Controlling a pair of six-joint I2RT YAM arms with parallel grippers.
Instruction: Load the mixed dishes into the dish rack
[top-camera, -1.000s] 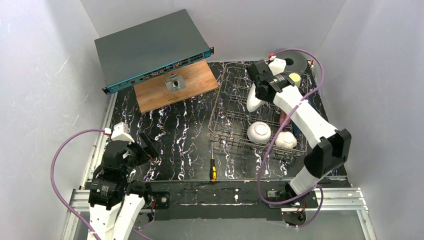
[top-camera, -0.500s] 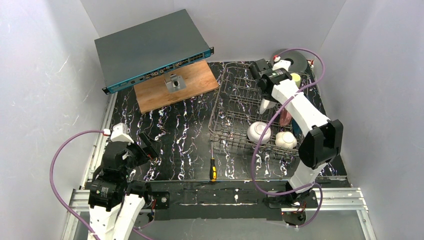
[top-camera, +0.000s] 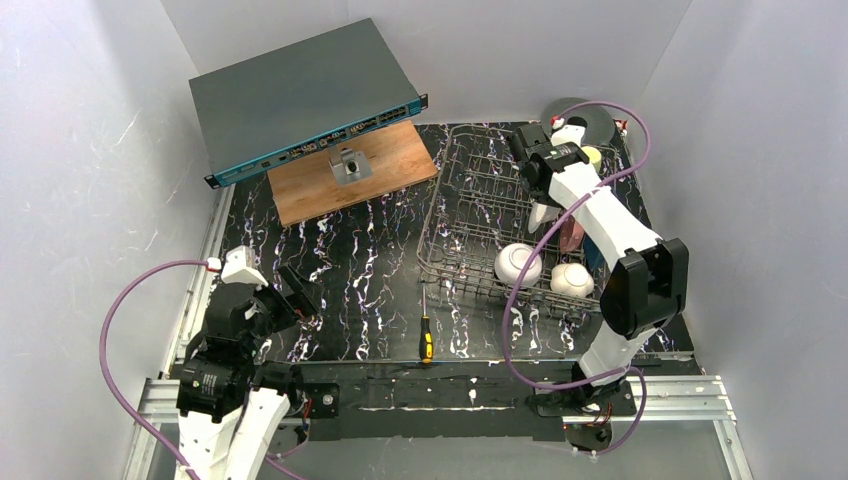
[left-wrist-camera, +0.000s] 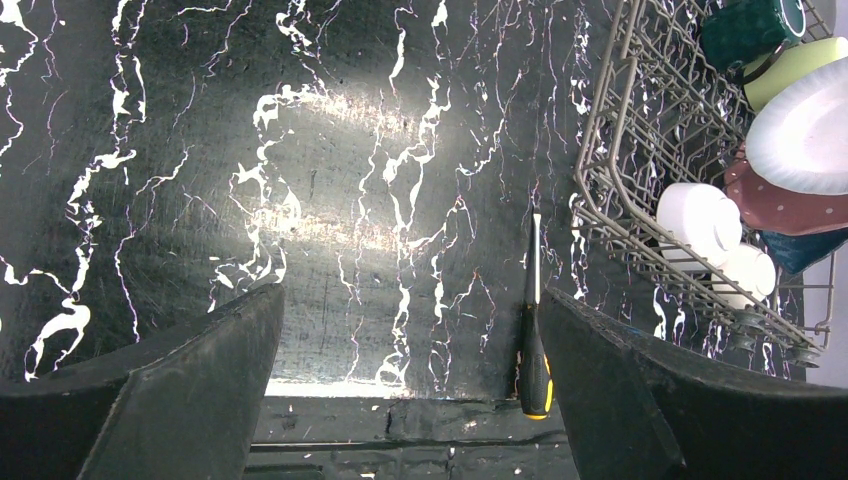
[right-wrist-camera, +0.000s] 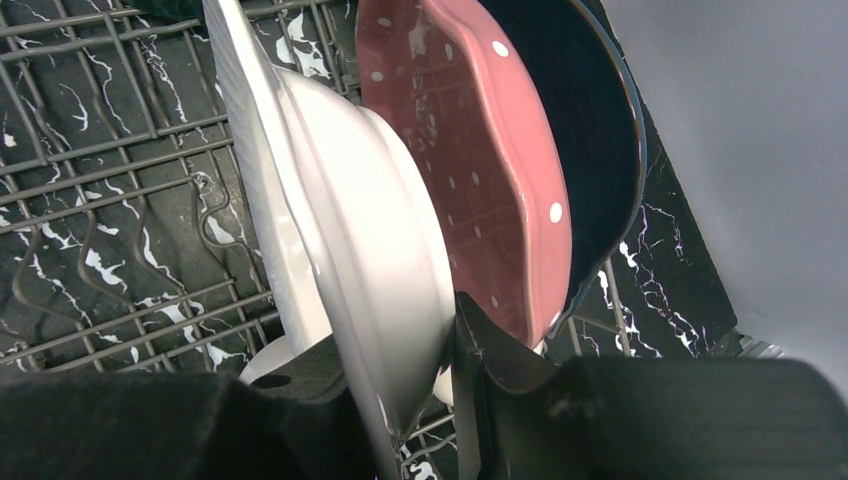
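Two black fingers of the right gripper (right-wrist-camera: 420, 400) are pinched on the rim of the white plate (right-wrist-camera: 340, 230), one finger on each face. The plate stands on edge inside the dish rack (right-wrist-camera: 100, 150). Gripping the rim probably lets the plate go down between the wires without lying flat.

Just beside it, the pink white-dotted plate (right-wrist-camera: 470, 170) also stands on edge, with the dark blue plate (right-wrist-camera: 590, 140) behind it toward the right edge of the counter. The three are filed like books, faces close together. Whether the white plate touches the pink one cannot be told.

From above, the rack fills the far-right part of the counter. The white bowl (top-camera: 518, 263) and the small cream flower-shaped dish (top-camera: 572, 280) sit along its near side. The pale yellow-green mug (left-wrist-camera: 790, 70) and the dark teal mug (left-wrist-camera: 745, 30) are at its far end.

Judging by this, the plate is nearly seated. The next move calls for a gentle release, or it could tip onto its neighbour.

The left gripper (left-wrist-camera: 410, 300) hangs spread wide and holding nothing over the near-left part of the counter, well clear of the rack. A screwdriver (left-wrist-camera: 533, 340) lies near the near edge, just outside the rack's near-left corner. A wooden board (top-camera: 340, 180) sits toward the far edge.
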